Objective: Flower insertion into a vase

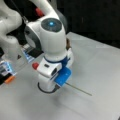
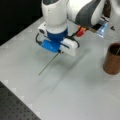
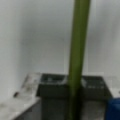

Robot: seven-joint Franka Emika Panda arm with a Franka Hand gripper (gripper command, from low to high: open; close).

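A flower with a thin green stem (image 1: 80,90) and a red head (image 1: 35,65) lies low over the grey table. In both front views my gripper (image 1: 62,85) (image 2: 59,52) reaches down onto the stem near its middle. The bare end of the stem (image 2: 46,66) sticks out towards a front view's bottom left, and the red head (image 2: 80,31) shows behind the hand. The wrist view has the stem (image 3: 77,45) running straight up between the dark fingers (image 3: 53,87), which press on both its sides. The brown vase (image 2: 112,58) stands upright at a front view's right, apart from the gripper, with something green at its mouth.
The grey table (image 2: 75,90) ends at a dark perforated board (image 2: 15,107) at a front view's bottom left. The arm's white base (image 1: 10,32) and a box with blue lights (image 1: 7,68) sit at a front view's left. A brown thing (image 1: 68,43) peeks out behind the wrist.
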